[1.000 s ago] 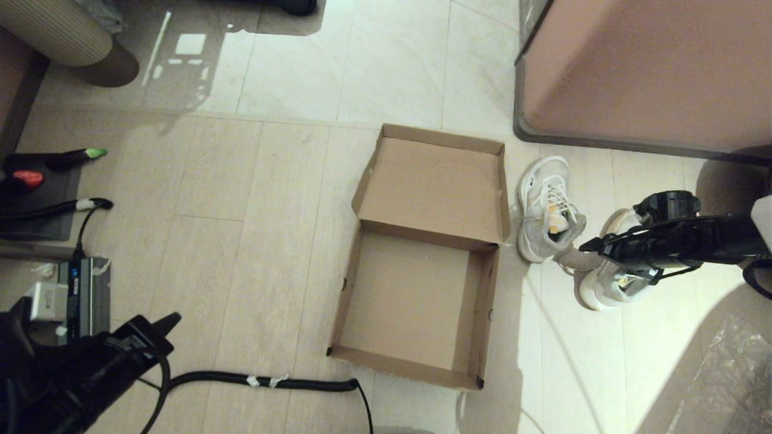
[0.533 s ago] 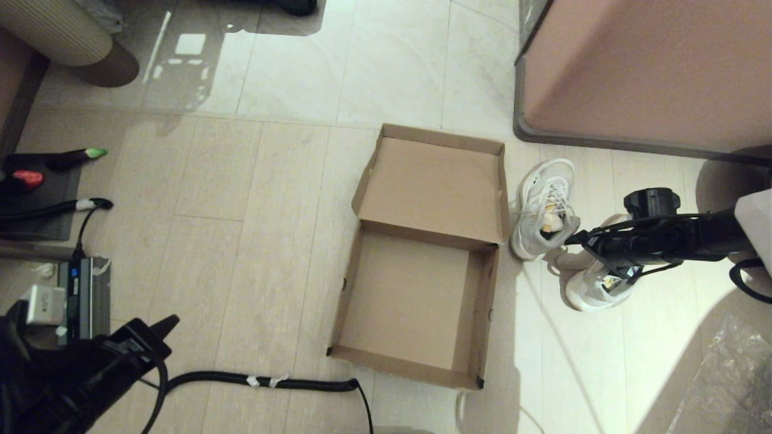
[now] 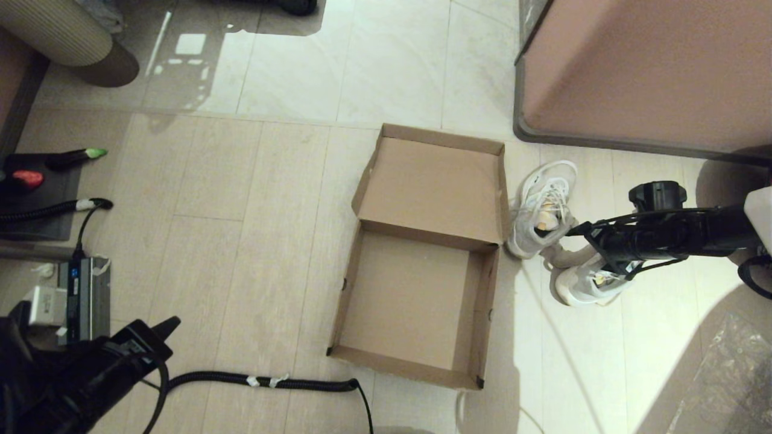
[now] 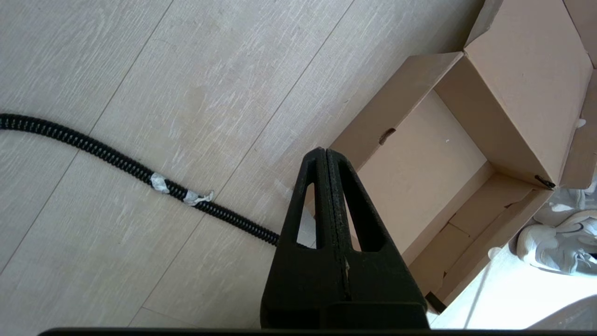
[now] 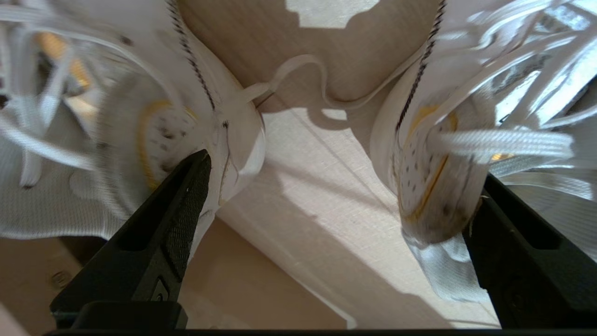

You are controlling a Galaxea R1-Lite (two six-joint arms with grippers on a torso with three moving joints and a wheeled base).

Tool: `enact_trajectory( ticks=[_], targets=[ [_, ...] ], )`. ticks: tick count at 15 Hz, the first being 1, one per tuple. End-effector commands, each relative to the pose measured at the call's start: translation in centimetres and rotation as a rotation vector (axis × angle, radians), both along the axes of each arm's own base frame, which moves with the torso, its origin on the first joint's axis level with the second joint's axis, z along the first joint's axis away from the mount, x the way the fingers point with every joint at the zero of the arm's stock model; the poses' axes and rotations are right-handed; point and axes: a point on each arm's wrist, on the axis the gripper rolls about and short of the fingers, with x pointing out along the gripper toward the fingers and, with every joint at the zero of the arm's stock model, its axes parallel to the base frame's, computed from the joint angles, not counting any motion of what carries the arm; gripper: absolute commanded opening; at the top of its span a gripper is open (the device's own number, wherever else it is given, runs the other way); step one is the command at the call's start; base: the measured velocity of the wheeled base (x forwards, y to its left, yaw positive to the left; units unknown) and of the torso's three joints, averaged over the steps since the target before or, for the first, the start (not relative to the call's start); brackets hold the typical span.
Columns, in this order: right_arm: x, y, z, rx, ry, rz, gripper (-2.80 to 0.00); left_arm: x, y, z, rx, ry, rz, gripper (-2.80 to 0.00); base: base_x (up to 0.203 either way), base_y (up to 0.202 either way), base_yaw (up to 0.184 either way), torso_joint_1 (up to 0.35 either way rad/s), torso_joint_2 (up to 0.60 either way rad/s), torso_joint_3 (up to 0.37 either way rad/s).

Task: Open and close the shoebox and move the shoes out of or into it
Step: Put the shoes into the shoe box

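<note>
Your right gripper (image 3: 573,232): fingers spread wide around both shoes' (image 3: 540,208) heels, partly hiding the shoe farther from the box. Left gripper (image 4: 326,156) pressed together; shoebox (image 3: 416,301) open.

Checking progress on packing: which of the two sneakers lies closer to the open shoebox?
The sneaker right beside the shoebox, near its lid hinge. The other sneaker lies farther out, partly under the right gripper.

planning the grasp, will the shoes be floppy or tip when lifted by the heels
Probably floppy: the shoes look soft-walled, so the collars may fold under the right gripper. Loose laces could drag or snag. Lifted at the heels, the toes would likely droop.
</note>
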Motion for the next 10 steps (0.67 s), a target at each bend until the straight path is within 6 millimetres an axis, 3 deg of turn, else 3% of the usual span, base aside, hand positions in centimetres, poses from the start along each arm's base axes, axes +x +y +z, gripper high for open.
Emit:
enact_trajectory(
  ticks=[1,10],
  targets=[
    [-0.3,0.1,0.6,0.005,-0.009,0.001,0.0,0.1,0.0,0.0,-0.003,-0.003,0.002,-2.8,0.0,0.0,0.0,0.0,0.0,0.0],
    [-0.7,0.2,2.2,0.057,-0.045,0.014,0.0,0.3,0.0,-0.2,0.0,0.009,0.0,-2.8,0.0,0.0,0.0,0.0,0.0,0.0]
  ],
)
